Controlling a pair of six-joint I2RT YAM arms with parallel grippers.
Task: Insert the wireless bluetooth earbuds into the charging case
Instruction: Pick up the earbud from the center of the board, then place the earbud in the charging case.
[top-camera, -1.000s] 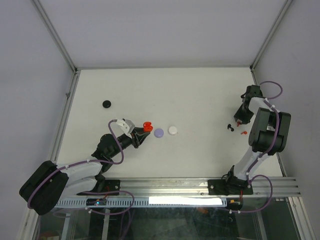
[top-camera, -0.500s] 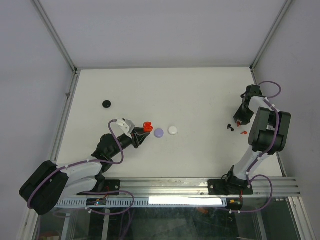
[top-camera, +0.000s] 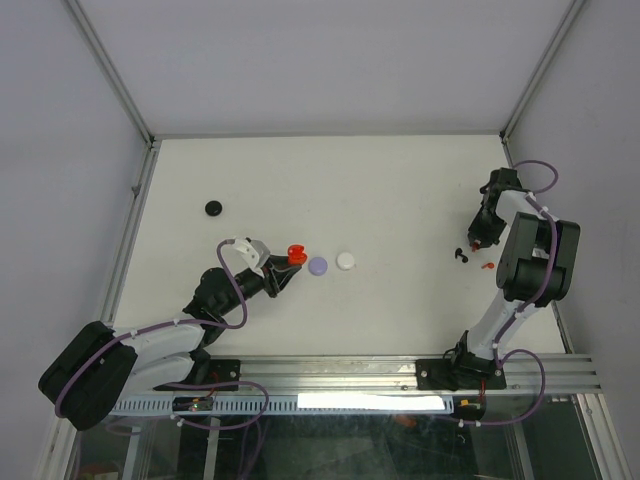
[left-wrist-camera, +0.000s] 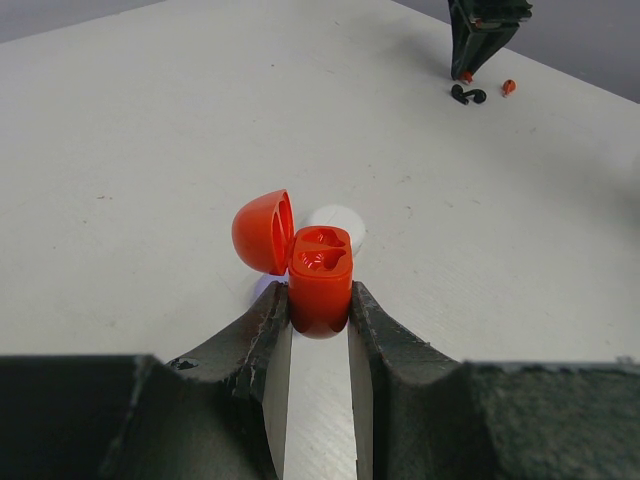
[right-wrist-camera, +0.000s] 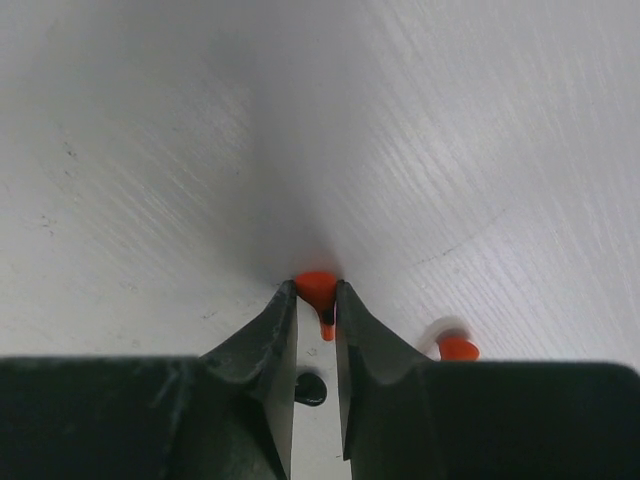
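As you scan the top view, the white surface (top-camera: 400, 190) carries everything. The left arm (top-camera: 160, 340) reaches in from the near-left corner and stops a bit left of the middle, closer to the near edge than the far. The right arm (top-camera: 535, 260) folds up along the right edge, with its wrist about halfway along it, pointing down.

Left fingers (left-wrist-camera: 278, 315) are clamped on the charging case (left-wrist-camera: 320, 270), one finger on each side of its lower body. The case is red-orange and upright. Its lid is hinged open and tips to the left in your wrist view, and two sockets face up.

Just past the case toward the right edge you get a purple disc (top-camera: 318, 266), then a white disc (top-camera: 346, 260). They sit close together, with a gap showing from the top. A black disc (top-camera: 213, 208) sits alone toward the left edge, well apart from the rest.

Right fingers (right-wrist-camera: 287, 310) are closed, pinching the orange earbud (right-wrist-camera: 317, 285) at the very tips, right down at the surface. I can't tell if it's lifted clear. The second earbud (right-wrist-camera: 458, 348), same orange, lies loose just beside those fingers, on the side toward the near edge. A small black piece (right-wrist-camera: 310, 388) lies next to them too, partly hidden behind the fingers and too small to identify.
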